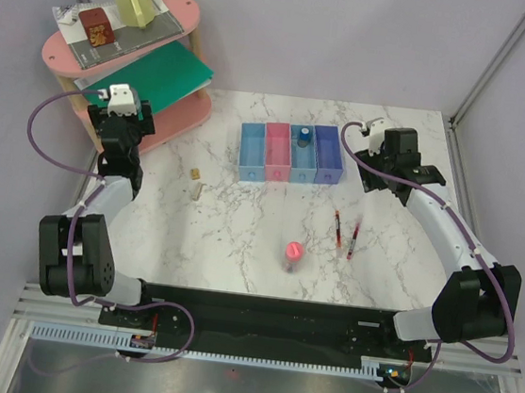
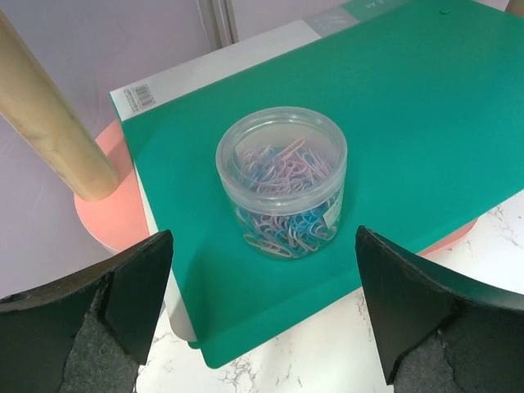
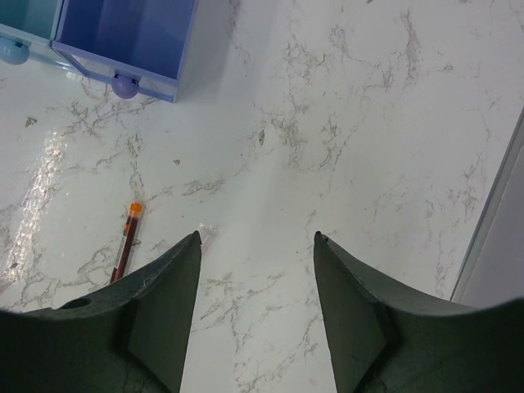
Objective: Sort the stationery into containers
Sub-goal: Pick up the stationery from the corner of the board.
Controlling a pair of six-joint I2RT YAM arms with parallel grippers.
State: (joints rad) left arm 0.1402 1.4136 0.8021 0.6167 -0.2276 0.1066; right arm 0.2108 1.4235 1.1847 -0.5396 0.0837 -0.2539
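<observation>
The left gripper (image 2: 264, 246), spread wide and empty, faces the clear jar (image 2: 281, 176) on the green folder (image 2: 426, 123) and may grab that stationery item, while the right gripper (image 3: 257, 237), parted and empty, hovers near the bins (image 1: 291, 152) with the red pens (image 1: 337, 229) loose on the table (image 1: 239, 232).

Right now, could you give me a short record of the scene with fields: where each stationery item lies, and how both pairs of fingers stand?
bins: row of four, joined side by side
blue-capped bottle: inside the third bin from the left
red pens: two, loose on the table, nearer the arms than the bins
pink-capped tube: upright on the table
tan blocks: two, left of the bins
left fingers: open, before the paper-clip jar on the green folder, not touching
right fingers: open, empty, above bare marble
</observation>
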